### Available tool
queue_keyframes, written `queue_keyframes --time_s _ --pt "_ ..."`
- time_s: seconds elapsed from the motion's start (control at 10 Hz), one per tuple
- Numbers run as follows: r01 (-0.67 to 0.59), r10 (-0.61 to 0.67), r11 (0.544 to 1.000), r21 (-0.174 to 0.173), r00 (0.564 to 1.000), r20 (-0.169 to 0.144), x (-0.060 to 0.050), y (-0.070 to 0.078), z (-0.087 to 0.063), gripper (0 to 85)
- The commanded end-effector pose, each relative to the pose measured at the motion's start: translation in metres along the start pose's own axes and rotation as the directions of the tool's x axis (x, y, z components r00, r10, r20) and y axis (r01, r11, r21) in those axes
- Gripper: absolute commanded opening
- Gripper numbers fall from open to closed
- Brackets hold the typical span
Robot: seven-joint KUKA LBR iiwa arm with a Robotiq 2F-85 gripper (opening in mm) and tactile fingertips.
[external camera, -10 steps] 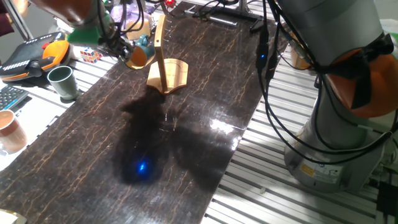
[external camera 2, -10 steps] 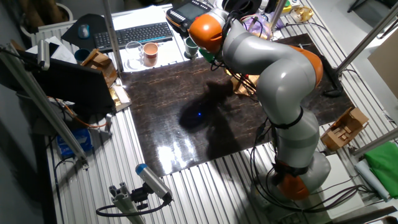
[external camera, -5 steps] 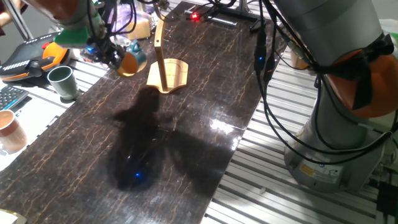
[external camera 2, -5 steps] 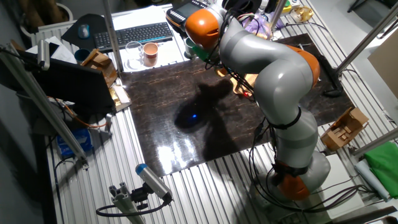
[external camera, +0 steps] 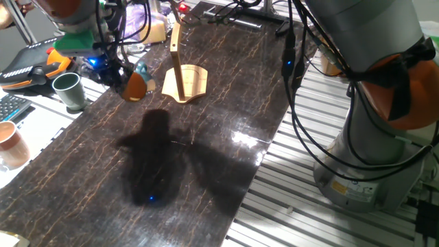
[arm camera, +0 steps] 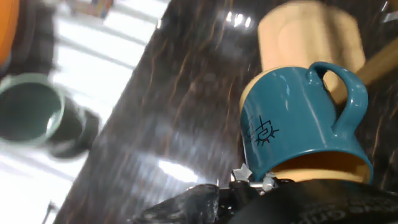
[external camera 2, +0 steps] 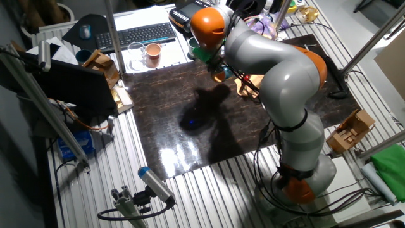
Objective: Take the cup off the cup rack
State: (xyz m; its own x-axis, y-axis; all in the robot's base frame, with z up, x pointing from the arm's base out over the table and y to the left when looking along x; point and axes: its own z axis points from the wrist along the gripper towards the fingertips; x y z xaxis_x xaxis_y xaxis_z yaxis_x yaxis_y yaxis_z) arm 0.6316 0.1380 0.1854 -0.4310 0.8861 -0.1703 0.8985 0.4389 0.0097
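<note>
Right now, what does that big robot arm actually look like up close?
The arm is thick, rounded, silver-grey segments with bright orange rings at the joints. Black cables hang loosely along it. The gripper is small and dark, with a green collar above it and a blue light glowing beside it.

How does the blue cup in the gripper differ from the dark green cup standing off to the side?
The blue cup is teal-blue with a handle and a small drawn mark; the dark green cup is plain, no handle showing. The blue cup is tipped and held above the table by the gripper; the green cup stands upright on the slatted surface beside the mat. Both are small, round and open-topped.
</note>
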Motion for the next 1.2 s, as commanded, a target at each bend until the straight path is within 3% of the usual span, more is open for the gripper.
queue_keyframes --time_s 0.0,0.2,0.4,0.5,0.7,1.1 --pt "0.001 -0.001 1.0 -0.006 0.999 -0.039 0.02 0.006 -0.002 1.0" --pt "0.026 -0.027 1.0 -0.015 0.994 -0.109 0.039 0.005 -0.001 1.0" --pt "0.064 -0.063 0.998 -0.001 0.982 -0.178 0.05 0.003 0.007 1.0" --pt "0.061 -0.055 0.998 0.017 0.97 -0.237 0.056 0.004 0.014 1.0" --pt "0.012 0.0 0.999 0.033 0.943 -0.333 0.063 0.004 0.026 1.0" --pt "-0.054 0.051 0.999 0.007 0.892 -0.449 0.068 0.003 0.031 1.0"
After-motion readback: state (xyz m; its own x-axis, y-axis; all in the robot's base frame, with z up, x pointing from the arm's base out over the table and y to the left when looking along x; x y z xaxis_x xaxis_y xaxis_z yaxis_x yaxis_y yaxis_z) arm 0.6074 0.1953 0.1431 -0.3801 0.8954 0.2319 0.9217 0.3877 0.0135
